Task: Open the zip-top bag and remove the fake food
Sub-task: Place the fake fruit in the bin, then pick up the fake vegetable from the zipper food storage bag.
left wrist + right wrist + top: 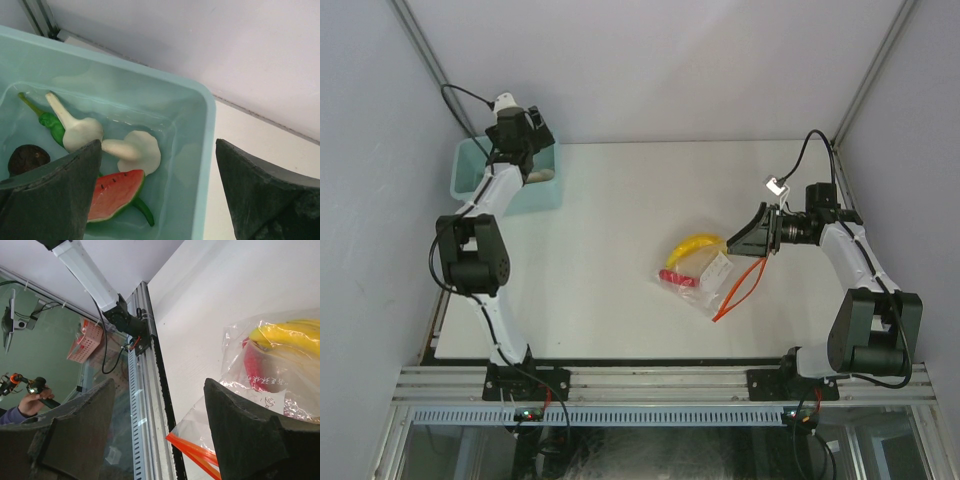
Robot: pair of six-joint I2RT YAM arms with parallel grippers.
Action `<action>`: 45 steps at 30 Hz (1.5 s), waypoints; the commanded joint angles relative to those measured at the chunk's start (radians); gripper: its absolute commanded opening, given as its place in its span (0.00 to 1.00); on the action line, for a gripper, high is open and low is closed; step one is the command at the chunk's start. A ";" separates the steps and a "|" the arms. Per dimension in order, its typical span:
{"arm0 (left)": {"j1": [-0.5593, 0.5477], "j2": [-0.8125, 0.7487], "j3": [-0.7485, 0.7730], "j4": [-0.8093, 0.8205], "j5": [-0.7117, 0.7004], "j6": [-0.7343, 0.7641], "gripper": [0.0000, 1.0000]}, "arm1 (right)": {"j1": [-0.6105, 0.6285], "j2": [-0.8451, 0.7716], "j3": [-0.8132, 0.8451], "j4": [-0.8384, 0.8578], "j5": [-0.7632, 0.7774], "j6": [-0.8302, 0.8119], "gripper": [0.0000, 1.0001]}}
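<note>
At mid-right of the white table [600, 220], our right claw [738, 240] stands spread beside the clear zip-top bag [705, 285], curved yellow plastic banana [692, 246] and red piece [675, 278] inside; our left claw [157, 144] gapes empty over the far-left teal plastic bin [540, 195]. We fear the unpinned bag slides with any pull

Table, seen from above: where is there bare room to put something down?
The widest bare stretch of table lies between the teal bin and the plastic bag. The strip behind the bag, toward the back wall, is free too. Crowded: the bin, full of toy food, and around the bag, where the right fingers hover.
</note>
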 commanded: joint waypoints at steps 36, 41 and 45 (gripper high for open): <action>-0.018 -0.974 -0.781 0.166 0.349 -0.100 1.00 | -0.004 -0.162 0.106 -0.762 0.271 -1.421 0.70; -0.008 -1.072 -0.853 0.211 0.457 -0.168 1.00 | -0.004 -0.254 0.067 -0.693 0.350 -1.440 0.68; -0.003 -1.150 -0.936 0.276 0.466 -0.224 1.00 | -0.004 -0.338 0.006 -0.623 0.393 -1.436 0.68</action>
